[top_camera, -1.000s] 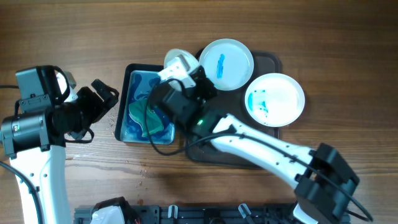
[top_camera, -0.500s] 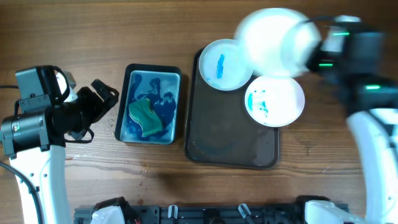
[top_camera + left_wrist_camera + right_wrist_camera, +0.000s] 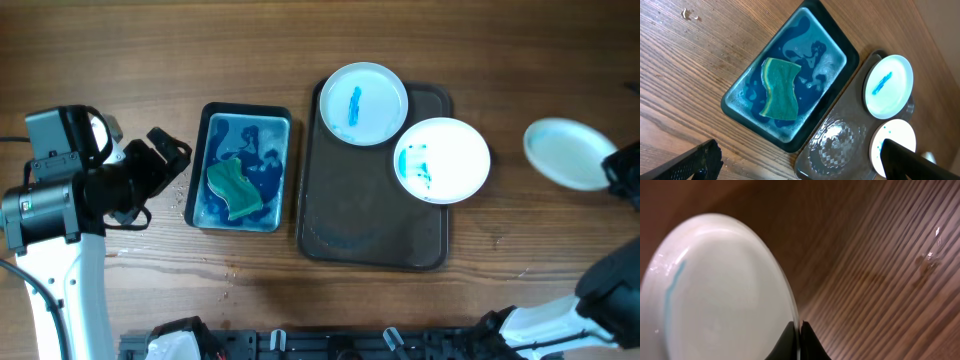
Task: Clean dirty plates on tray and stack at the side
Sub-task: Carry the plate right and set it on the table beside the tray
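Two white plates with blue smears sit on the dark brown tray (image 3: 370, 230): one at its far edge (image 3: 363, 103) and one at its right (image 3: 442, 159); both show in the left wrist view (image 3: 888, 86) (image 3: 892, 145). My right gripper (image 3: 618, 172) is shut on the rim of a third white plate (image 3: 567, 152) and holds it over the table right of the tray. In the right wrist view this plate (image 3: 715, 295) has a faint blue streak and the fingers (image 3: 799, 332) pinch its rim. My left gripper (image 3: 160, 160) is open and empty, left of the blue tub.
A blue rectangular tub (image 3: 243, 168) with blue water and a green sponge (image 3: 233, 188) stands left of the tray; it also shows in the left wrist view (image 3: 790, 85). Bare wooden table lies to the right of the tray.
My right arm has swung from above the tub across the tray to the far right, carrying the third plate with it. The left arm has not moved.
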Available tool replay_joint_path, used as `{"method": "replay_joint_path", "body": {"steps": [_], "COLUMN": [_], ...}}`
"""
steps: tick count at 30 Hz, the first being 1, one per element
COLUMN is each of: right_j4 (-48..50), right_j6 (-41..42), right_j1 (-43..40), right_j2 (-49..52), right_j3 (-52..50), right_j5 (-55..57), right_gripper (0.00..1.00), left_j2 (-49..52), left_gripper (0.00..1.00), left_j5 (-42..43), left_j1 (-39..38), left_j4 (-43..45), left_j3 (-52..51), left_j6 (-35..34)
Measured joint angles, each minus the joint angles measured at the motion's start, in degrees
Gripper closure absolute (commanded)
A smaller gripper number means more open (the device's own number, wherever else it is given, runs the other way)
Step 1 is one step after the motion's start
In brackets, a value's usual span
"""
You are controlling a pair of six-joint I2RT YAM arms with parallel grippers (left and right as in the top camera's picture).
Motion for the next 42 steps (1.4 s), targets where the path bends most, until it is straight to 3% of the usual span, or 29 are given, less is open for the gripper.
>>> {"method": "replay_joint_path", "body": {"steps": [5,15,17,21,28,35,40,42], "right_j4": [1.36,5.62,5.22,3.02,2.64,4.0,10.14,14.38], "right_j6": [-0.72,0.31,0.31,0.7,-0.76,-11.13,-11.56,-11.34], "right_j1": [3.21,17.84,21.03,26.62,28.59,29.0,30.1,30.1], "right_j2": [1.86,1.86,1.86,1.73,-4.83,-10.19,-9.73,-9.16], "right_j3": [-1.79,-10.23,-10.47,-10.54,-10.54,-11.04,-16.33,-19.3], "right_j5": [1.4,5.35,6.36,9.29,7.3,-12.0,-13.6,-13.57], "right_gripper": [0.96,0.95,0.79,0.59,0.57,0.41,0.41,0.47], "left_j2": [0.0,0.0,0.0,0.0,0.0,0.0,0.0,0.0], "left_gripper": [0.0,0.0,0.0,0.0,0.0,0.0,0.0,0.0], "left_j5": [0.0,0.0,0.0,0.02,0.02,0.02,0.0,0.0], "left_j1": [0.0,0.0,0.0,0.0,0.0,0.0,0.0,0.0], "left_j4": [0.0,0.0,0.0,0.0,-0.02,0.0,0.0,0.0], "left_j3": [0.0,0.0,-0.02,0.0,0.0,0.0,0.0,0.0], "left_j6": [0.0,-0.02,0.0,0.0,0.0,-0.02,0.0,0.0]}}
